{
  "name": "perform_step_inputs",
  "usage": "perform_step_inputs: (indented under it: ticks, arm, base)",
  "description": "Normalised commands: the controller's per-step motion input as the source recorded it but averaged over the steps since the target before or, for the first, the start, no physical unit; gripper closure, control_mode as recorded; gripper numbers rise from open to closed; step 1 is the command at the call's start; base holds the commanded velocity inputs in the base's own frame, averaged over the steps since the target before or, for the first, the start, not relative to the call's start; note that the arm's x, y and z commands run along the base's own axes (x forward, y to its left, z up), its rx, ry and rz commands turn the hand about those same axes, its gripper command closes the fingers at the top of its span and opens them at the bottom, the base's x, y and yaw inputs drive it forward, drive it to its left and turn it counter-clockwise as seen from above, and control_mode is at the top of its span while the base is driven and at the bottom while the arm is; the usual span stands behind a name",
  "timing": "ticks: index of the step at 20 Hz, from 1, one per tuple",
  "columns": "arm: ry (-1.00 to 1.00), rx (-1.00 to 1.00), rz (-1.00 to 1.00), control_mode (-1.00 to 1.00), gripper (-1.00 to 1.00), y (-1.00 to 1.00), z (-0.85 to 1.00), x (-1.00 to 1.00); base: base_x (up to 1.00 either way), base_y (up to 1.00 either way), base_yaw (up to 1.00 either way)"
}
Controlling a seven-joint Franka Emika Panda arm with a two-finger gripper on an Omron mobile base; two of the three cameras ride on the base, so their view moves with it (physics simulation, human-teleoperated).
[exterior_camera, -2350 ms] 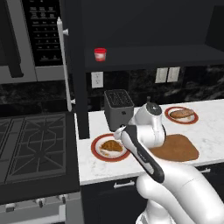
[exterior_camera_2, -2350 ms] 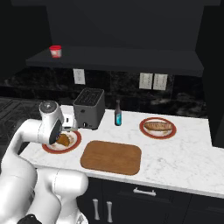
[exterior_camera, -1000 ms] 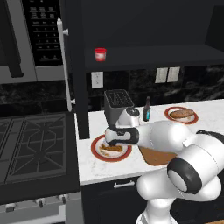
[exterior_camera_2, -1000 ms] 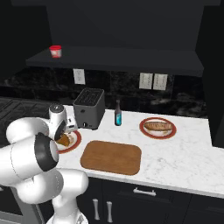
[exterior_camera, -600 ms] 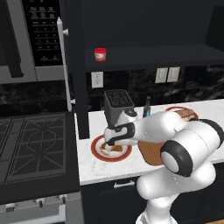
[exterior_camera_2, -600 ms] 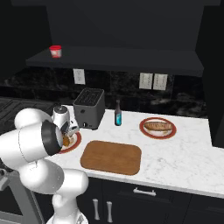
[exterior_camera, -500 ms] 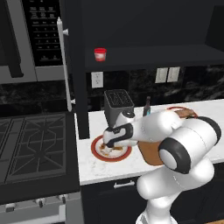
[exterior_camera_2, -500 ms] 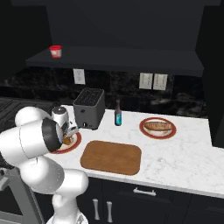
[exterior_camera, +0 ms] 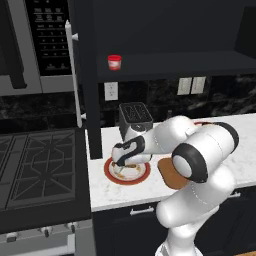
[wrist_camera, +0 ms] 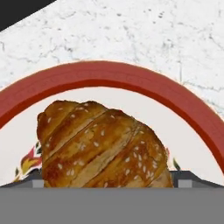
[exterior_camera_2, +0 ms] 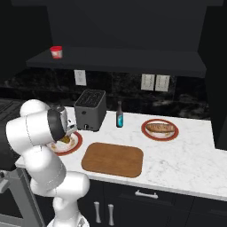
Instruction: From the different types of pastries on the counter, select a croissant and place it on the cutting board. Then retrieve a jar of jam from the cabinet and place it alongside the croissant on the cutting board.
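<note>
Since the earlier pictures the arm has shifted a little, keeping the pincer [exterior_camera: 121, 167] low over the red-rimmed plate [exterior_camera: 112, 175] at the left end of the counter [exterior_camera_2: 186, 164]. The pincer now hangs just above that plate with its jaws spread wide and the croissant between them.

The croissant [wrist_camera: 103, 146] lies on the plate between the jaws; in the hand view it is golden brown, ridged and dotted with seeds, with a dark fingertip [wrist_camera: 186, 176] low at each side of it and not gripping it. Whether the tips touch the pastry cannot be told. From the right base view a little of the croissant [exterior_camera_2: 64, 140] shows under the hand.

The cutting board lies bare on the counter just to the right of the pincer. Behind the pincer stands the toaster [exterior_camera_2: 90, 110], and farther right a dark bottle [exterior_camera_2: 119, 116] with a blue label. Well to the right, a second red-rimmed plate [exterior_camera_2: 148, 131] carries the long pale-brown pastry [exterior_camera_2: 160, 128].

High above the pincer, the jar of jam [exterior_camera: 114, 62] with its red lid stands on the shelf of the dark cabinet [exterior_camera_2: 133, 31]. To the left of the pincer, beyond the counter's edge, is the stove [exterior_camera: 35, 165].
</note>
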Motion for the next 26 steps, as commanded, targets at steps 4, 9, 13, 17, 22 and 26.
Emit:
perform_step_inputs:
  ticks: [4, 9, 13, 17, 22, 26]
  arm:
    - [0.02, 0.10, 0.00, -1.00, 1.00, -0.15, 0.78, -0.39]
    - [0.08, -0.02, -0.09, -1.00, 1.00, -0.37, 0.76, -0.81]
    - [0.12, -0.23, -0.22, -1.00, 1.00, -0.81, 0.62, -0.22]
    - [0.12, -0.13, -0.32, -1.00, 1.00, -1.00, 0.19, 0.01]
    - [0.07, 0.01, -0.35, -1.00, 1.00, -1.00, 0.01, 0.00]
    - [0.00, 0.19, -0.34, -1.00, 1.00, -0.98, -0.15, 0.04]
  base:
    - [0.00, 0.00, 0.00]
    - [0.00, 0.00, 0.00]
    - [0.00, 0.00, 0.00]
    - [0.00, 0.00, 0.00]
    - [0.00, 0.00, 0.00]
    - [0.00, 0.00, 0.00]
